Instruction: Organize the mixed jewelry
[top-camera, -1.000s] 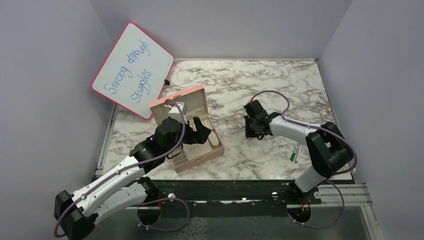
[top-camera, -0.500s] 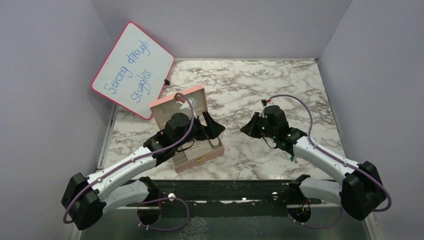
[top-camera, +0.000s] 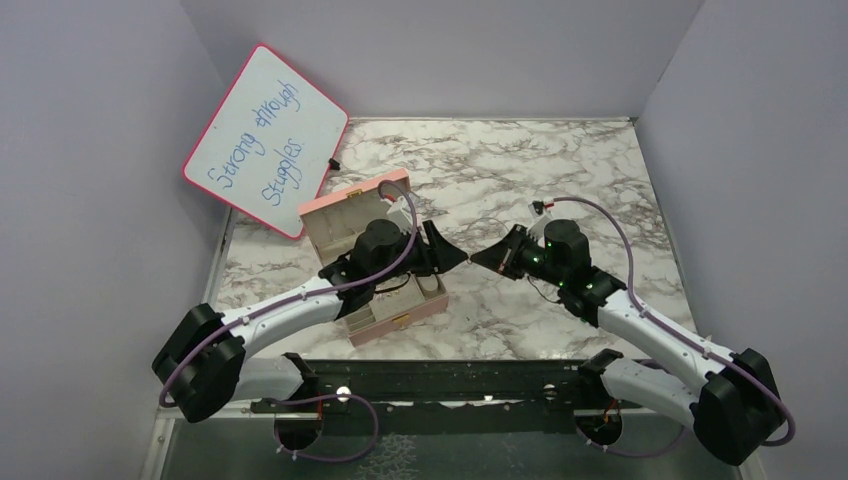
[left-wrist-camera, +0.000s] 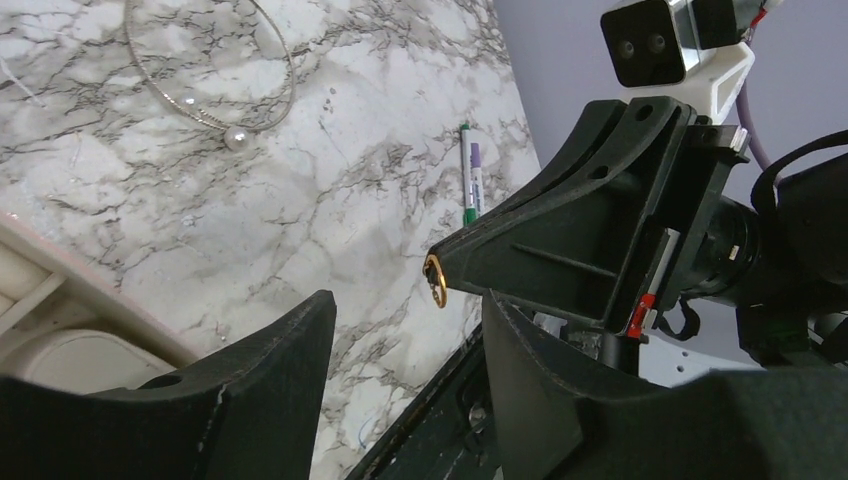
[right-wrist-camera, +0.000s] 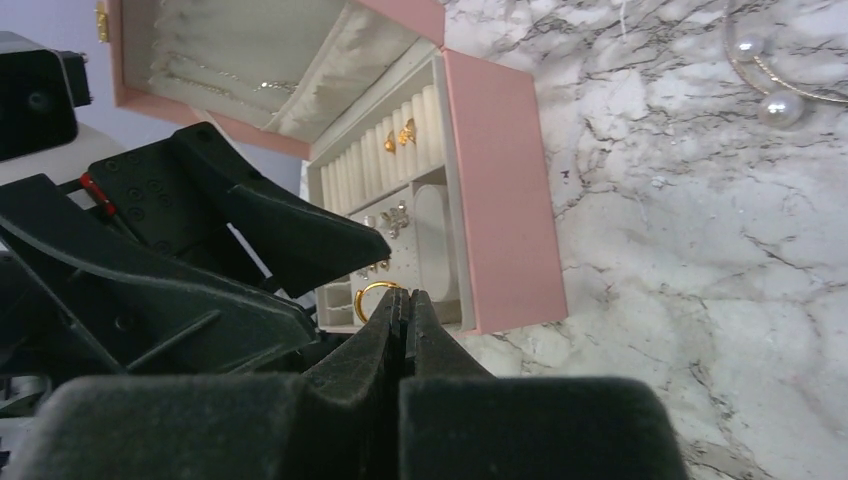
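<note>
My right gripper (top-camera: 478, 257) is shut on a small gold ring (right-wrist-camera: 372, 298), pinched at the very tips. The ring also shows in the left wrist view (left-wrist-camera: 435, 281), sticking out of the right gripper's tip (left-wrist-camera: 445, 262). My left gripper (top-camera: 455, 255) is open and empty, its jaws facing the ring, which hangs just ahead of the gap (left-wrist-camera: 408, 300). The two grippers meet tip to tip above the marble, just right of the open pink box (top-camera: 405, 318). Inside the box (right-wrist-camera: 505, 190) sit gold studs (right-wrist-camera: 400, 138) and silver studs (right-wrist-camera: 392, 217).
A thin bangle with pearls (left-wrist-camera: 237, 138) lies on the marble beyond the grippers; it also shows in the right wrist view (right-wrist-camera: 780, 108). A green-and-white pen (left-wrist-camera: 470, 185) lies near the front right. A pink-framed whiteboard (top-camera: 265, 140) leans at the back left.
My left gripper has swung right, off the box, and my right gripper has moved up and a little left with the ring. Their tips now face each other closely.
</note>
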